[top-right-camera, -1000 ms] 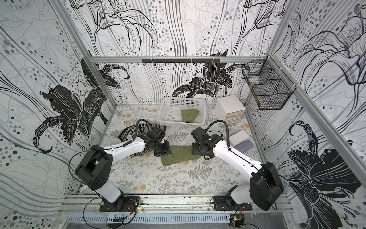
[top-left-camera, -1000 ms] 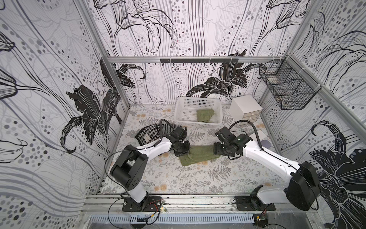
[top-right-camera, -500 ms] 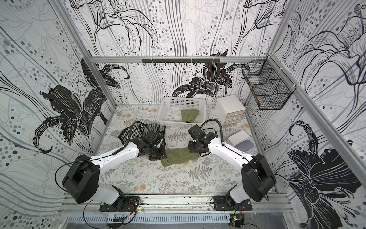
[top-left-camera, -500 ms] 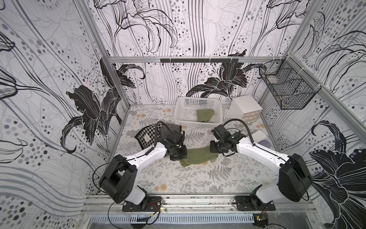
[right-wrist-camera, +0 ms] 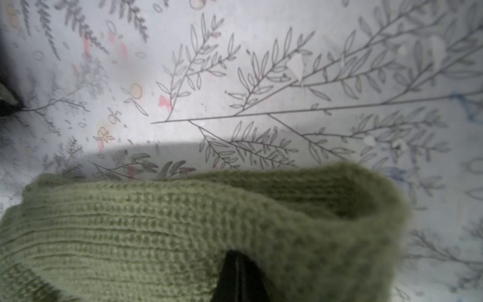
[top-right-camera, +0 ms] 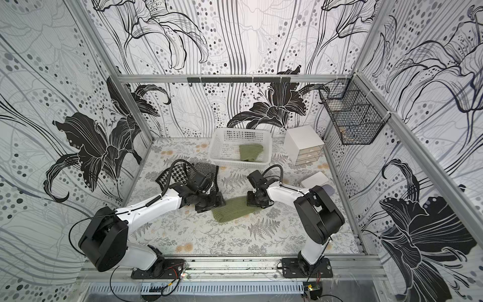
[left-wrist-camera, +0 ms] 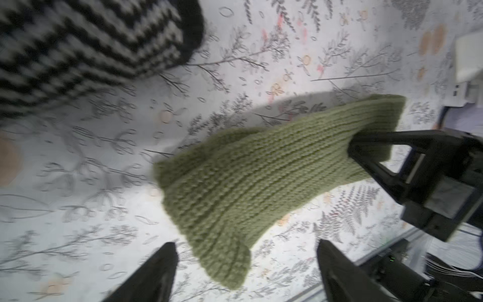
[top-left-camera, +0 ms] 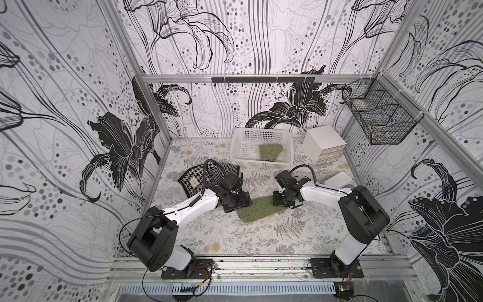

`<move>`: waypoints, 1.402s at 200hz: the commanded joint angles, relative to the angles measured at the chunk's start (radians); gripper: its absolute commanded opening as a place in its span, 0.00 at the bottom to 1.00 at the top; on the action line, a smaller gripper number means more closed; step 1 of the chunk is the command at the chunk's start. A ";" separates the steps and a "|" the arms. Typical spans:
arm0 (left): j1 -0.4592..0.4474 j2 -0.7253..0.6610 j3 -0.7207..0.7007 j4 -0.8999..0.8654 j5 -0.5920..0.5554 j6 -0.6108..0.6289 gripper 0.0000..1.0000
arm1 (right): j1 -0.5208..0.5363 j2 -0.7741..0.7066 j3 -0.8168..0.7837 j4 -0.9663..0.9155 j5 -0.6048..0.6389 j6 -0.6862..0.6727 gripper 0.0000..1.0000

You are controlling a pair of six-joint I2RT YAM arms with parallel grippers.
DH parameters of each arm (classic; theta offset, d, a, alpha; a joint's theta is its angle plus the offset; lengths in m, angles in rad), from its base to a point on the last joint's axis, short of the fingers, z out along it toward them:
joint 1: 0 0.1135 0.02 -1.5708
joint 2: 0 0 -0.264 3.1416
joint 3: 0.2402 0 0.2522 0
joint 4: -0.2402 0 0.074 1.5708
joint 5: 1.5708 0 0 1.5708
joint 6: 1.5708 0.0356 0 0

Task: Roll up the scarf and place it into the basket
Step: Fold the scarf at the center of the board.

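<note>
Mid-table, btwn my two arms: the green knit scarf (top-left-camera: 257,209) lies on the floral tabletop (top-left-camera: 235,235), not yet rolled. Its long axis runs gripper to gripper, w/ the white perforated basket (top-left-camera: 236,150) well beyond it by the back wall. My right gripper (top-left-camera: 279,201) is clamped on the scarf end at its own side. My left gripper (left-wrist-camera: 245,243) is released, fingers (left-wrist-camera: 162,269) spread either side of the opposite end, gripping nothing.

Judgement: the roll must travel along that axis, so the free left arm looks best placed to start it.

Left wrist cam shows the right jaws biting the raised edge; right wrist cam shows both fingertips shut together on the knit. Both top views add a green roll (top-right-camera: 250,153) already in the basket & a houndstooth scarf (top-left-camera: 190,183) beside my left arm.
</note>
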 commanded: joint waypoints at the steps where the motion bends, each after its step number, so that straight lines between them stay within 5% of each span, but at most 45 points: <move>1: -0.042 0.042 0.015 0.083 0.068 -0.025 0.09 | -0.023 0.020 -0.024 0.004 -0.002 0.011 0.00; 5: -0.048 0.049 0.014 0.087 0.069 -0.027 0.00 | -0.027 0.019 -0.027 0.003 0.002 0.012 0.00; 81: -0.066 0.192 -0.119 0.106 0.062 -0.028 0.00 | -0.094 0.023 -0.057 0.001 -0.001 0.009 0.00; 144: -0.035 0.103 -0.094 0.070 0.055 0.028 0.00 | -0.115 -0.095 -0.078 0.050 -0.072 -0.052 0.01; 174: -0.035 0.054 0.023 0.029 0.079 0.080 0.44 | -0.115 -0.224 -0.087 0.002 -0.039 -0.072 0.25; 191: -0.034 0.072 0.086 0.011 0.088 0.111 0.62 | -0.117 -0.258 -0.083 -0.034 -0.018 -0.081 0.34; 200: -0.034 0.095 0.120 0.006 0.095 0.125 0.64 | -0.121 -0.269 -0.088 -0.043 -0.005 -0.081 0.39; 226: -0.041 0.163 0.210 0.048 0.131 0.140 0.51 | -0.156 -0.266 -0.105 -0.045 0.005 -0.091 0.42; 251: -0.058 0.252 0.306 0.086 0.151 0.148 0.01 | -0.195 -0.241 -0.108 -0.039 -0.002 -0.112 0.43; 280: -0.089 0.343 0.372 0.143 0.163 0.151 0.00 | -0.220 -0.210 -0.108 -0.041 -0.025 -0.131 0.44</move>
